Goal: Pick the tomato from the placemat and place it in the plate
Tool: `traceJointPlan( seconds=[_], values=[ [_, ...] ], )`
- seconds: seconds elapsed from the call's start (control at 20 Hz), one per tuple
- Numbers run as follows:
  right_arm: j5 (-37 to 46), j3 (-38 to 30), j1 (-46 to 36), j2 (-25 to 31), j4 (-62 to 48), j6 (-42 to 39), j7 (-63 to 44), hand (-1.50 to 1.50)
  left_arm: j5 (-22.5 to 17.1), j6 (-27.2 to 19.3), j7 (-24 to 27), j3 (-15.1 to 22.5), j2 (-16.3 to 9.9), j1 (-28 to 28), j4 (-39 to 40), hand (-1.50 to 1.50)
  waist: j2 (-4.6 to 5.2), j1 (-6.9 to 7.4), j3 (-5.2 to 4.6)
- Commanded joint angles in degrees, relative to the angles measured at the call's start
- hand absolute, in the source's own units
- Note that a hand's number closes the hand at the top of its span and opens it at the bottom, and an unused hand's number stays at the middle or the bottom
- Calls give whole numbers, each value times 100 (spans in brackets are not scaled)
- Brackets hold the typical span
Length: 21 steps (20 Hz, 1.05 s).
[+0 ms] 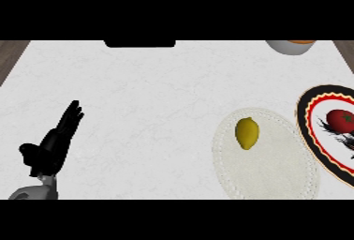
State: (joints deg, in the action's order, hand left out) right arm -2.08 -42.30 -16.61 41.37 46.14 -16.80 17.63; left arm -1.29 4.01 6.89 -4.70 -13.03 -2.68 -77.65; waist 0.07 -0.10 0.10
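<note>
Quick count from my end: one tomato (340, 119), one lemon (247, 133), one placemat (269, 173), one plate (309, 123) (cut off by the right edge, so I only see part of it). One bowl (290, 46) up at the far edge, also clipped. One dark object (140, 43) at the far edge, can't tell what. And just one hand (54, 143) showing, the left.

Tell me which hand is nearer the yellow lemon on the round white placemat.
Left, the only hand in view. The left hand rests open far left of the yellow lemon on the round white placemat. The right hand isn't visible.
</note>
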Motion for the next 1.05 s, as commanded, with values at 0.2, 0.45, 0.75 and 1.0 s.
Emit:
traceJointPlan(
  seconds=[0.2,0.45,0.75,1.0],
  values=[
    [-304,-630,465,1319,-2061,-1441,1501,-150,105,-136,-231,109,127,-140,-237,0,31,80,25],
    [-36,-436,832,1526,-2508,-1964,2499,-150,-69,107,-231,-76,-81,-129,-183,0,25,87,32],
    [160,-203,909,1562,-2710,-1916,2905,-150,28,78,26,-7,63,-172,178,0,37,74,40],
    [252,-93,925,1365,-2758,-1530,3282,-150,160,-152,-20,77,244,-229,183,0,31,77,48]
  ],
)
